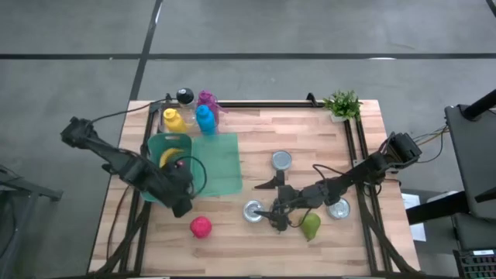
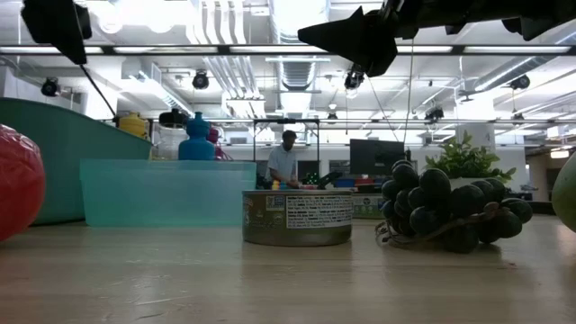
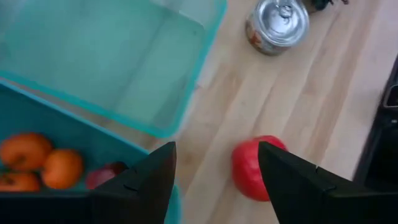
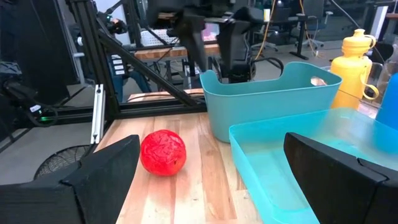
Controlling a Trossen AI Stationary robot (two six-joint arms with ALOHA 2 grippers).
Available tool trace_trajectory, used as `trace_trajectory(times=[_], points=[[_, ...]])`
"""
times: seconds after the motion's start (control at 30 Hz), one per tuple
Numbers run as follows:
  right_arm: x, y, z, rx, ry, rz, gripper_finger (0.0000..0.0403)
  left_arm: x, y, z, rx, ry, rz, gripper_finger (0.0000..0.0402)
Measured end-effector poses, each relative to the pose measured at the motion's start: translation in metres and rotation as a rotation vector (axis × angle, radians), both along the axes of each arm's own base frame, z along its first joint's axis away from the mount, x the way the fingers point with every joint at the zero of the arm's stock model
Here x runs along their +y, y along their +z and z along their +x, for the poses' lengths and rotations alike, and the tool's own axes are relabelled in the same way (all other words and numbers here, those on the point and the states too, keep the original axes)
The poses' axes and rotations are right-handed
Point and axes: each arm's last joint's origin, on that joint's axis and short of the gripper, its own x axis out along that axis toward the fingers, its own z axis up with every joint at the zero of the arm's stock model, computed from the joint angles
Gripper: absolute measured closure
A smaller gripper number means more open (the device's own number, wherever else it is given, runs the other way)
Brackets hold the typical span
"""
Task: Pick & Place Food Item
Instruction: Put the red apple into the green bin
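we see fruit already in the teal bin (image 1: 155,147); the red fruit (image 1: 201,226) lies loose on the desk (image 1: 232,240). our left tool (image 1: 181,203) hangs apart and empty at the bin's edge, our right tool (image 1: 279,219) wide apart by the grapes (image 2: 445,209). the can (image 2: 298,217) label is unreadable.

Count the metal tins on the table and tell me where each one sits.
3. One round silver tin stands mid-table beside the flat translucent green tray. A second lies a little nearer the front by the right tool. A third sits under the right arm. Others may be hidden.
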Motion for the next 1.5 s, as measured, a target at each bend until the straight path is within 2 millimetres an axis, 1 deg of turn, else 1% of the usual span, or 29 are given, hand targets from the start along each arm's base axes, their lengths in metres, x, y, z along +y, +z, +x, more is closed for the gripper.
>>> trace_trajectory(times=[0.13,0.33,0.53,0.67,0.83,1.07,1.3,1.5], points=[[0.0,0.0,0.0,0.0,0.0,0.0,0.0006,-0.017,0.003,0.012,0.03,0.039,-0.026,0.0171],[0.0,0.0,0.0,0.0,0.0,0.0,0.0006,-0.035,0.004,0.026,0.127,0.158,-0.038,0.0171],[0.0,0.0,0.0,0.0,0.0,0.0,0.0006,-0.051,-0.007,0.039,0.2,0.187,-0.081,0.0171],[0.0,0.0,0.0,0.0,0.0,0.0,0.0006,-0.058,-0.014,0.047,0.222,0.175,-0.144,0.0171],[0.0,0.0,0.0,0.0,0.0,0.0,0.0006,-0.063,-0.021,0.05,0.242,0.175,-0.156,0.0171],[0.0,0.0,0.0,0.0,0.0,0.0,0.0006,-0.063,-0.02,0.051,0.211,0.21,-0.142,0.0171],[0.0,0.0,0.0,0.0,0.0,0.0,0.0006,-0.063,-0.02,0.052,0.204,0.265,-0.166,0.0171],[0.0,0.0,0.0,0.0,0.0,0.0,0.0006,-0.063,-0.02,0.051,0.21,0.264,-0.165,0.0171]])
